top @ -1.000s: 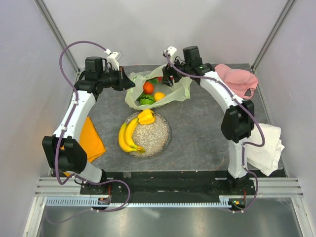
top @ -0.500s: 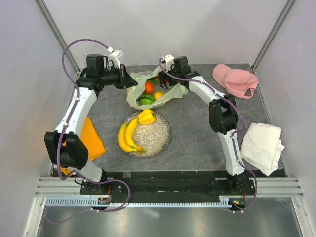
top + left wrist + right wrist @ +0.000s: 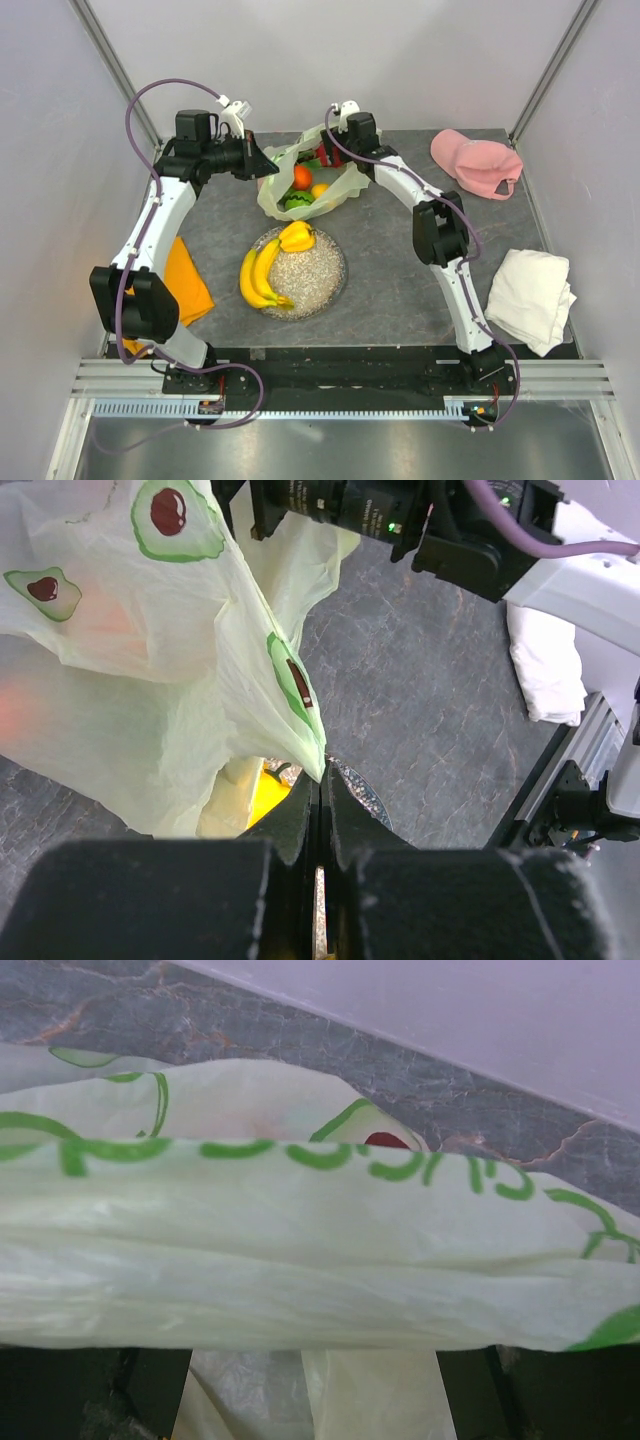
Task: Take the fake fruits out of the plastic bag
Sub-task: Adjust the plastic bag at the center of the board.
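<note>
Close to the arm bases, an orange cloth [image 3: 188,285] lies on the left side of the desk [image 3: 400,250]. A white cloth [image 3: 530,300] lies on the right side. Between them sits a round speckled plate [image 3: 325,280]. A banana bunch [image 3: 258,275] lies over the plate's left edge, and a yellow fruit [image 3: 297,237] sits at the plate's far edge. These two are out of the bag.

A bit further back is the plastic bag [image 3: 350,185]. It is pale yellow-green and crinkly, and its mouth is open at the top. Four fruits are inside it: an orange [image 3: 301,177], a green round fruit [image 3: 297,202] just in front of it, a small yellow fruit [image 3: 320,190] beside them, and a red fruit at the back.

The left jaws are at the bag's left side. In the left wrist view they are pressed tight together, with a thin edge of the bag pinched at their tips. That view also shows avocado pictures [image 3: 180,520] printed on the bag.

The right jaws are at the bag's far right corner. In the right wrist view the bag stretches right across the picture and covers their tips. The jaws are wide open and do not grip anything yet.

Furthest back on the right, a pink cap [image 3: 478,160] lies on the desk, well apart from the bag.
</note>
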You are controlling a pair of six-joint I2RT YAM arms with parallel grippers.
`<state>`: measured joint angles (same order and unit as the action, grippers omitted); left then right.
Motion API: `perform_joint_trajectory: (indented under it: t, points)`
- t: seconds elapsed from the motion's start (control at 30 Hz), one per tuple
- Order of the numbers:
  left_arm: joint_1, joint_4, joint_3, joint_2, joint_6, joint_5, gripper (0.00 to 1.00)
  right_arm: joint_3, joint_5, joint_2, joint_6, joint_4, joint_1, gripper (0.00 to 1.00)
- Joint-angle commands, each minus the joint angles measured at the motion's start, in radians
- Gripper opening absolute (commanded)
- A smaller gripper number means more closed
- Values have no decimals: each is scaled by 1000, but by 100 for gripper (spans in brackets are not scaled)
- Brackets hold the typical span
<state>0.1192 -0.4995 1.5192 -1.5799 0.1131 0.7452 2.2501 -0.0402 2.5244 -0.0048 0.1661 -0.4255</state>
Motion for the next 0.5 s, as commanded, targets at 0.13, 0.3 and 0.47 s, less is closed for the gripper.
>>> perform_joint_trajectory:
  t: [0.13, 0.3, 0.47]
  points:
    - [5, 9, 12, -8, 5, 25, 2, 49, -98, 40, 14, -51, -10, 91]
    - [5, 9, 10, -8, 5, 23, 2, 54, -102, 62, -41, -57, -13, 68]
    - [5, 10, 10, -5, 2, 19, 2, 36, -38, 34, -66, -39, -6, 36]
